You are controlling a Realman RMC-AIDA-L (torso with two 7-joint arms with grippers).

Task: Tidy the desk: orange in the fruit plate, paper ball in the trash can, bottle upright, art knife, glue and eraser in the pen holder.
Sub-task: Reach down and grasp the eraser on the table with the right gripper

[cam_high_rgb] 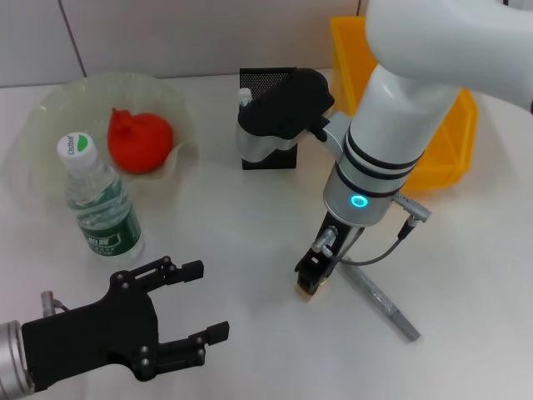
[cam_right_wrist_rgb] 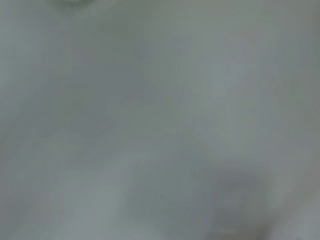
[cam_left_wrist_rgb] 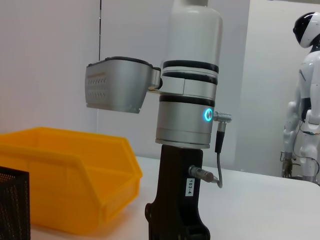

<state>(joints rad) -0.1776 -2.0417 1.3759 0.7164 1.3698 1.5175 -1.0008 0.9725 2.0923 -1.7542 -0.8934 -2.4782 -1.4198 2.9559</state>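
1. The right gripper (cam_high_rgb: pixel 310 282) is pointing straight down at the white surface (cam_high_rgb: pixel 250 242), toward the near edge and a bit right of the middle. Its fingers are clamped around a small tan thing (cam_high_rgb: pixel 306 290) that's probably the eraser, hard to be sure since only a sliver shows.
2. The key relation: the art knife (cam_high_rgb: pixel 379 302) lies just beside those fingers, on the side toward the right edge. Its long axis runs diagonally, from next to the gripper out toward the near right corner. The right arm is way closer to it than the left.
3. The left gripper (cam_high_rgb: pixel 204 304) is parked over the near left corner, fingers spread wide, holding nothing.
4. The pen holder (cam_high_rgb: pixel 268 117) sits toward the far edge, mid-surface, so my guess is the next move is a lift and a carry straight back to it.
5. The rest looks handled: the orange (cam_high_rgb: pixel 139 140) is in the fruit plate (cam_high_rgb: pixel 50 112) at the far left, the bottle (cam_high_rgb: pixel 98 200) is standing upright in front of it, and the yellow bin (cam_high_rgb: pixel 441 158) is at the far right.
6. In the room, the left wrist view shows a plain wall and a white humanoid robot (cam_left_wrist_rgb: pixel 305 95) standing off behind the surface.
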